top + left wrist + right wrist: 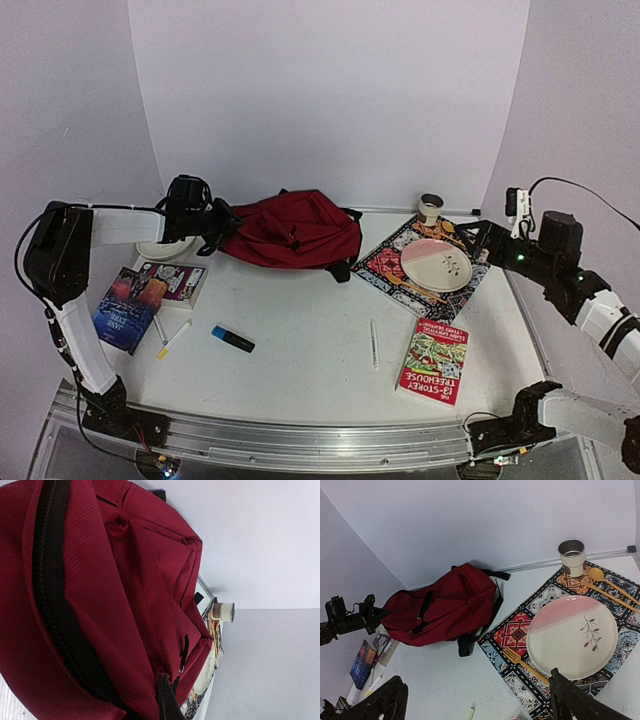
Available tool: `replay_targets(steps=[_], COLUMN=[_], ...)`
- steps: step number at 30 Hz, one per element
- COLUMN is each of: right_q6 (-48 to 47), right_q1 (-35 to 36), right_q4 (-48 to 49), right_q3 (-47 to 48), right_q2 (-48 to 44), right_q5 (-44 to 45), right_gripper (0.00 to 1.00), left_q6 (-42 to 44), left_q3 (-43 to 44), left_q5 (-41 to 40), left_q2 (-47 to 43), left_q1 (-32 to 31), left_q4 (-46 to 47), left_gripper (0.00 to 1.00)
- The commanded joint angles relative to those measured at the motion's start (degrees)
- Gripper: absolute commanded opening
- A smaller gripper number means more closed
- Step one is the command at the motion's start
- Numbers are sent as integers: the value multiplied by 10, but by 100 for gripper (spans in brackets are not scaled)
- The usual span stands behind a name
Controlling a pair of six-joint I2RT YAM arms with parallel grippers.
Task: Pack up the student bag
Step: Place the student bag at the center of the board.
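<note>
The student bag (290,230) is a dark red backpack with black straps, lying at the back middle of the table; it also shows in the right wrist view (445,605). My left gripper (222,226) is at the bag's left end, touching it. The left wrist view is filled by red fabric (125,605) and a black zipper (50,580); my own fingers are hidden there, so I cannot tell their state. My right gripper (477,705) is open and empty, above the table near the placemat's right side, well right of the bag. In the top view the right gripper (478,240) is over the placemat.
A patterned placemat (390,265) right of the bag holds a pink-white plate (436,266), cup (431,208), fork (520,662) and spoon (600,577). Two books (125,310) and a white dish (160,250) lie left. A marker (172,340), blue highlighter (232,339), pen (374,343) and red book (434,361) lie in front.
</note>
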Motion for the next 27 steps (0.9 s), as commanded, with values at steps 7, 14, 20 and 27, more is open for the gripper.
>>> replay_targets(steps=[7,14,20,27], right_q6=[5,25,69,118], right_q1=[112,152,201,250], right_q4=[44,54,61,69], right_q3=[32,48,67,83], right_q2=[70,128,194,251], right_q5=[28,35,54,97], right_gripper=[98,98,98,98], left_q6=[-22,-54,-84,-87], left_q3=[-63,-126,-145,-144], left_q5=[-80,-140,-167,-169], left_q2=[-113,-153,-154,-140], left_q1=[-81,-142,-185,-239], left_q4=[20,18,19,19], left_gripper=[6,19,25,33])
